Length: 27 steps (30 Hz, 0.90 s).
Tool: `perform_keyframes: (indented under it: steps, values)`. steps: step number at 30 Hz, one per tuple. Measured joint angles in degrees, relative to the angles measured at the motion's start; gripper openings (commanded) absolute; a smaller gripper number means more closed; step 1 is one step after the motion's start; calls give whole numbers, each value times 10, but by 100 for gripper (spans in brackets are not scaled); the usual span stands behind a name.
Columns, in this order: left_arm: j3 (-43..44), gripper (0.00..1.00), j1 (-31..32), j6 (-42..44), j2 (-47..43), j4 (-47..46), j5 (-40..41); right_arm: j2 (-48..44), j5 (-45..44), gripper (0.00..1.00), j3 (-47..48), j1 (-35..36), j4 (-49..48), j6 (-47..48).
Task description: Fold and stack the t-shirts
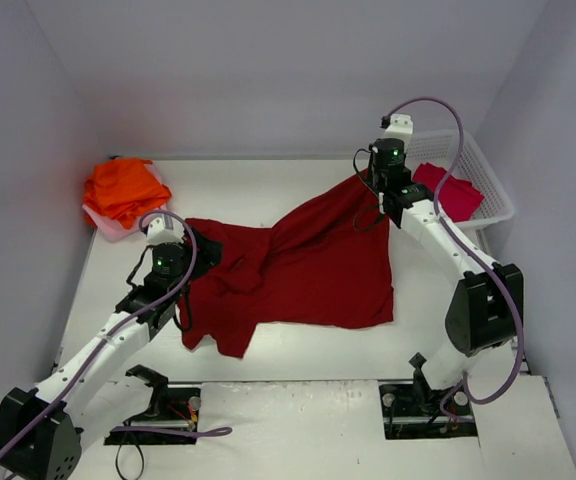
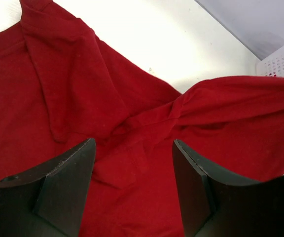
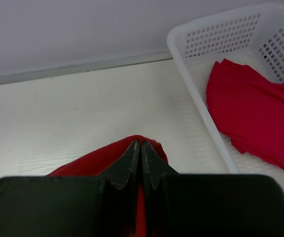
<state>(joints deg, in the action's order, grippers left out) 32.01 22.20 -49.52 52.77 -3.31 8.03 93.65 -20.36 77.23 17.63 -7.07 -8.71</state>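
The right pincer [image 3: 141, 148] is clenching one far corner of the large dark red t-shirt [image 1: 308, 270] and holding it raised beside the white basket [image 1: 499, 192]. The left pincer [image 2: 133, 144] is hanging with its jaws apart just above the shirt's rumpled left side, gripping nothing.

The dark red shirt is sprawling across the middle of the table [image 1: 268, 180], creased and not yet folded. At the far left corner, bright orange shirts [image 1: 123, 188] are sitting in a pile on a pale pink one [image 1: 106, 226]; they look loosely folded, so that stack seems begun. A crimson shirt [image 3: 255, 118] is lying in the basket, seemingly waiting. By this reading the task is partway through: the big shirt needs flattening, folding and stacking, then the crimson one.

Only the overhead view is showing the orange pile and both arms. The right wrist view alone is confirming cloth pinched between the shut fingers. The left wrist view alone is revealing the parted jaws and the twisted folds beneath them.
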Motion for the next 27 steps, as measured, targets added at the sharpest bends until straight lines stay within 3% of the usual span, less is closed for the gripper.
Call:
perform_keyframes:
  steps: [6,19,27]
  values:
    - [0,58,0,0,0,0,0,-21,23,0,-20,0,-13,3]
    - [0,58,0,-1,-3,-4,0,-215,37,0,-233,24,0,-44]
    - [0,58,0,-2,-11,-4,0,-303,5,0,-304,121,60,-116]
